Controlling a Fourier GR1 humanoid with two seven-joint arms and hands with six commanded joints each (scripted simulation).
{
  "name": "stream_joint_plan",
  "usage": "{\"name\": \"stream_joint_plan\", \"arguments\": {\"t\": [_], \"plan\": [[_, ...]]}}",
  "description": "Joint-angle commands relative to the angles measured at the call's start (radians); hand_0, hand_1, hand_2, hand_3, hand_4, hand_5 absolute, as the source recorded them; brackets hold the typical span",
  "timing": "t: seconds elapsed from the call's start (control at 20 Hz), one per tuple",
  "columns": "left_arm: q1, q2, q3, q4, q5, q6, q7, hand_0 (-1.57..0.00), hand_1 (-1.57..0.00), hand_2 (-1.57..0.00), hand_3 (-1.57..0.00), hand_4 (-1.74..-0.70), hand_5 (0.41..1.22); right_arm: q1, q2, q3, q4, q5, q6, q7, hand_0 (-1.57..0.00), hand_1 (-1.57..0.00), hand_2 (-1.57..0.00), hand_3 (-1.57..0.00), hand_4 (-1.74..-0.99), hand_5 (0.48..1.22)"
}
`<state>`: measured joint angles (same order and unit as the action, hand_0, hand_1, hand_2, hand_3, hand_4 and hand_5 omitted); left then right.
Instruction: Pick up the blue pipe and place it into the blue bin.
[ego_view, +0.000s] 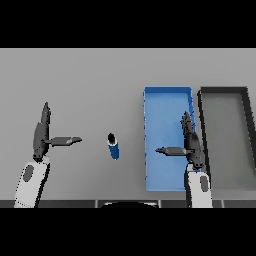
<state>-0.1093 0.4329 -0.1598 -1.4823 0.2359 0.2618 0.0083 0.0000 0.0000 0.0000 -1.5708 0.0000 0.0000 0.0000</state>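
Note:
A short blue pipe (114, 146) with a dark end lies on the grey table, left of the blue bin (155, 100). My right hand (191, 141) hovers over the bin's right side, fingers straight and thumb pointing left, holding nothing. It is well to the right of the pipe. At the left side of the table my left hand (41, 134) is open too, its thumb pointing right toward the pipe, with a clear gap between them.
A dark grey bin (247, 130) stands directly right of the blue bin, their long sides nearly touching. Bare grey table (75, 75) stretches behind and left of the pipe.

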Motion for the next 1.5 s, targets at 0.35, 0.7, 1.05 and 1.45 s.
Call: {"name": "stream_joint_plan", "arguments": {"t": [0.35,0.7,1.05,1.45], "plan": [[0.080,0.108,-0.052,-0.045,-0.014,-0.165,-0.116,0.00,0.00,0.00,0.00,-1.01,0.588,0.075,-0.093,0.049,-0.079,0.068,0.055,-0.091,0.00,0.00,0.00,0.00,-1.227,0.603],[0.109,0.180,-0.076,-0.056,0.003,-0.298,-0.173,0.00,0.00,0.00,0.00,-1.01,0.592,0.103,-0.127,0.089,-0.137,0.118,0.070,-0.037,0.00,0.00,0.00,0.00,-1.225,0.592],[0.095,0.214,-0.185,-0.143,-0.009,-0.432,-0.101,0.00,0.00,0.00,0.00,-1.04,0.532,0.097,-0.136,0.094,-0.137,0.128,0.076,-0.084,0.00,0.00,0.00,0.00,-1.225,0.603],[0.084,0.137,-0.320,-0.179,-0.080,-0.478,-0.059,0.00,0.00,0.00,0.00,-1.10,0.447,0.110,-0.141,0.085,-0.134,0.109,0.091,-0.102,0.00,0.00,0.00,0.00,-1.262,0.617]]}}
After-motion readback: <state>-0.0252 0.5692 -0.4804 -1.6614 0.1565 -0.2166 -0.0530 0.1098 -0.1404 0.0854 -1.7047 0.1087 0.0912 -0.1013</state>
